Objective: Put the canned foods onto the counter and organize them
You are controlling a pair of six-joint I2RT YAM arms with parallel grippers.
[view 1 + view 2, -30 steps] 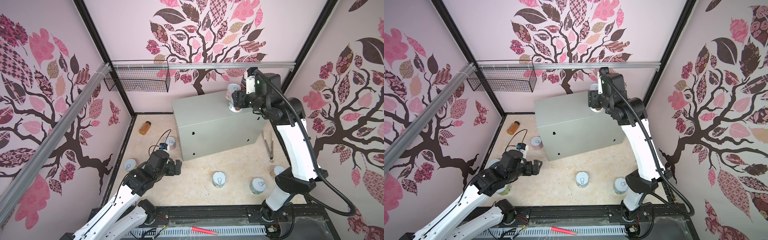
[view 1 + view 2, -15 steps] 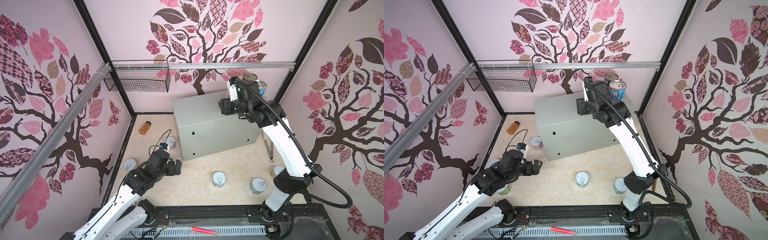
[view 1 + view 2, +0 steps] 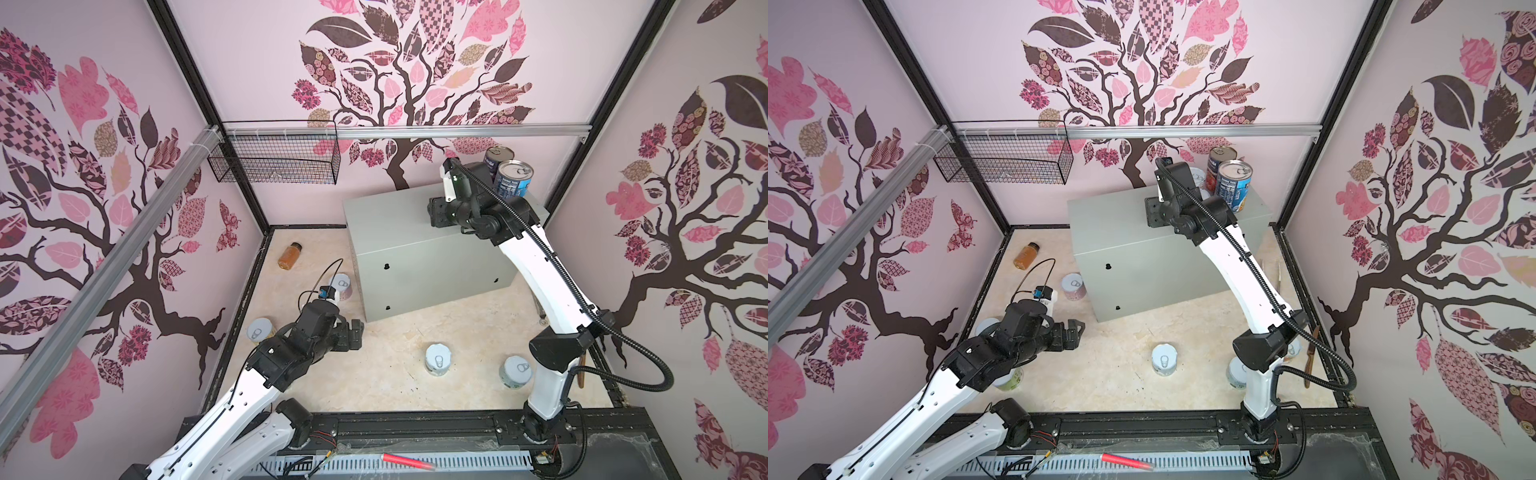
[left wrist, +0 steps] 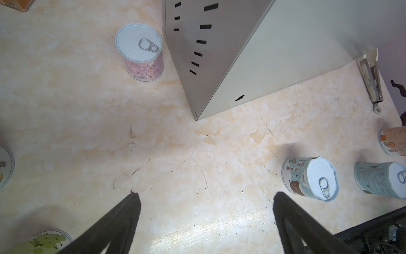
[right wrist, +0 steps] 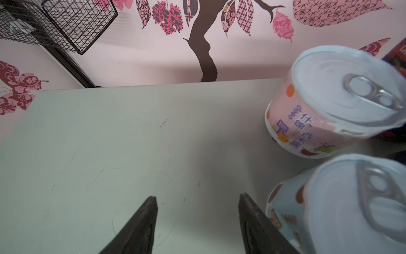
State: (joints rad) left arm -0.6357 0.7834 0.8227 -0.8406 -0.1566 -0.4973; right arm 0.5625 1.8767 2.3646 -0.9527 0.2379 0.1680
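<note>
Cans first: four stand upright on the counter (image 3: 395,224), crowded at its right end. They are the tall blue-label can (image 3: 513,183), the red-tomato can (image 3: 1217,170) behind it and, in the right wrist view, a short pink can (image 5: 325,114) and a pale blue can (image 5: 342,211). Six more sit on the floor (image 3: 374,386) round the counter. A second pink can (image 3: 343,286) is just beside its left end, a white-lidded can (image 3: 260,329) further left by the wall, and a green-label can (image 3: 1011,379) under your left arm. A teal can (image 3: 437,359) and a grey-green can (image 3: 515,371) stand before its front face, an orange can (image 4: 393,140) off its right front corner.

Your right gripper (image 5: 197,198) hangs over the bare top, fingers parted with nothing between them, one finger just beside the pale blue can. I judge you are between a placing and the next pick. Lift straight up off that can, not sideways into it, then swing down. Fill the bare top leftward in rows. Your left gripper (image 4: 206,194) is spread wide and empty near the counter's left front corner; the second pink can looks its easiest grab.

The floor is pale marbled sheet, scuffed. An amber bottle (image 3: 289,255) lies left of the counter toward the back wall, metal tongs (image 4: 372,83) lie beyond its right end, and a wire basket (image 3: 274,158) hangs up and left of it. The walls wear pink tree paper.
</note>
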